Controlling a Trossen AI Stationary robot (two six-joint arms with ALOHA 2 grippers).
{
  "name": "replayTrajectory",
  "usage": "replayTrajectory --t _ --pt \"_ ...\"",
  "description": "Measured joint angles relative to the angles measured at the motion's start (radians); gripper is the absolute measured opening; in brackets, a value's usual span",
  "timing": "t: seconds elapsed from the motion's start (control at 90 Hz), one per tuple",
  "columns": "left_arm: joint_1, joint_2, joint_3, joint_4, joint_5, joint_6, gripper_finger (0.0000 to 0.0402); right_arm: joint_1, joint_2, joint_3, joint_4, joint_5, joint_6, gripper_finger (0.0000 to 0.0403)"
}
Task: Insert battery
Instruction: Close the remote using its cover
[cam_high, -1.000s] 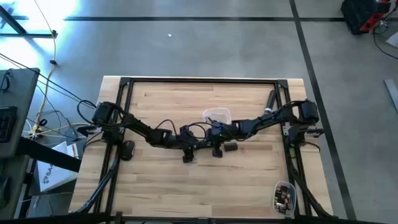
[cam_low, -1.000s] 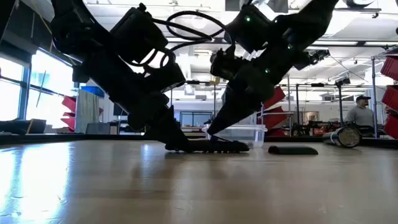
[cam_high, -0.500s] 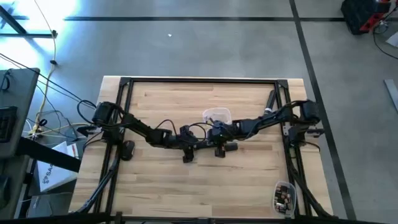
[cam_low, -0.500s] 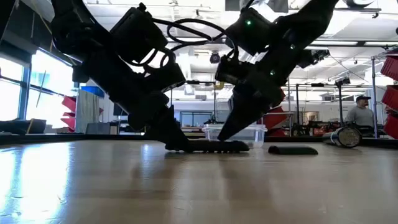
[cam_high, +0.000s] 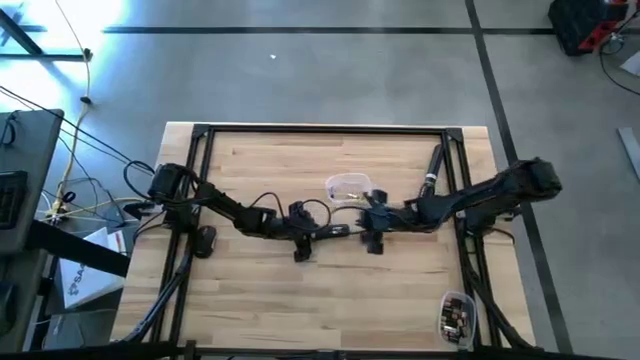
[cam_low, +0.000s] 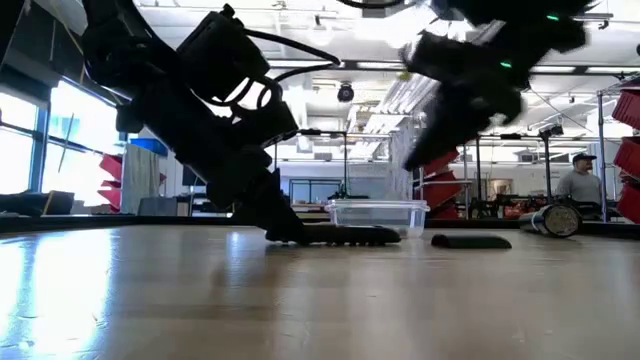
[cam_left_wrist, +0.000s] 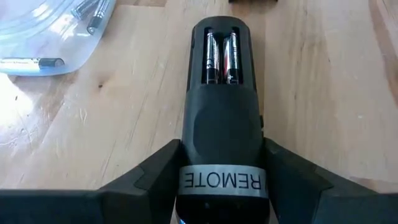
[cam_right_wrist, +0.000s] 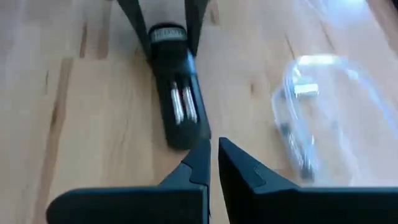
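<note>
Two batteries (cam_left_wrist: 221, 57) sit in the remote (cam_left_wrist: 222, 118) clamped by the left pincer (cam_left_wrist: 222, 180); the right pincer (cam_right_wrist: 213, 163), nearly closed and empty, hangs just beyond it.

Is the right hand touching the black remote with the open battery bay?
Apart. The low view shows the right hand raised above the table, clear of the black remote; the right wrist view shows its tips near the remote's end.

My two arms are matte black, jointed, chunky; loose black cables loop off the left one near table centre. Left gripper (cam_left_wrist: 221, 180) fingers are wide angular black wedges. Right gripper (cam_right_wrist: 213, 163) fingers are dark, tapered, flat-faced. Green LED at low view's 1 o'clock.
</note>
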Motion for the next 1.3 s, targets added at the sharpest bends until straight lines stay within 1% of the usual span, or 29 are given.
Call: replayTrajectory --t 0.111,0.256,0.344,0.433,0.544,0.7,0.778,0.889,1.011,1.122,1.211,1.3 --pt "0.0 0.0 0.0 0.002 0.0 0.0 0.0182 0.027 -0.092 -0.115 0.093 0.008 0.062 0.0" --pt "0.0 0.0 0.0 0.009 0.0 -0.001 0.0182 0.051 -0.184 -0.236 0.153 -0.023 0.143 0.0" --pt "0.0 0.0 0.0 0.012 0.0 -0.002 0.0182 0.047 -0.213 -0.293 0.202 -0.094 0.172 0.0" --pt "0.0 0.0 0.0 0.014 0.0 -0.007 0.0182 0.038 -0.218 -0.315 0.228 -0.134 0.172 0.0" --pt "0.0 0.0 0.0 0.018 0.0 -0.009 0.0182 0.028 -0.215 -0.318 0.23 -0.133 0.171 0.0" --pt "0.0 0.0 0.0 0.019 0.0 -0.008 0.0182 0.027 -0.215 -0.318 0.242 -0.121 0.078 0.0001" --pt "0.0 0.0 0.0 0.019 0.0 -0.009 0.0182 0.027 -0.215 -0.318 0.268 -0.107 0.043 0.0008" --pt "0.0 0.0 0.0 0.018 0.0 -0.009 0.0182 0.027 -0.215 -0.339 0.329 -0.042 0.062 0.0038" --pt "0.0 0.0 0.0 0.019 0.0 -0.009 0.0182 0.027 -0.214 -0.422 0.433 0.01 0.079 0.0096" --pt "0.0 0.0 0.0 0.02 0.0 -0.009 0.0182 0.027 -0.214 -0.504 0.615 -0.004 0.08 0.0153" --pt "0.0 0.0 0.0 0.027 0.0 -0.009 0.0182 0.027 -0.215 -0.574 0.782 -0.02 0.045 0.0193" --pt "0.001 0.0 0.0 0.037 -0.001 -0.009 0.0182 0.025 -0.215 -0.629 0.864 -0.027 0.01 0.0222"
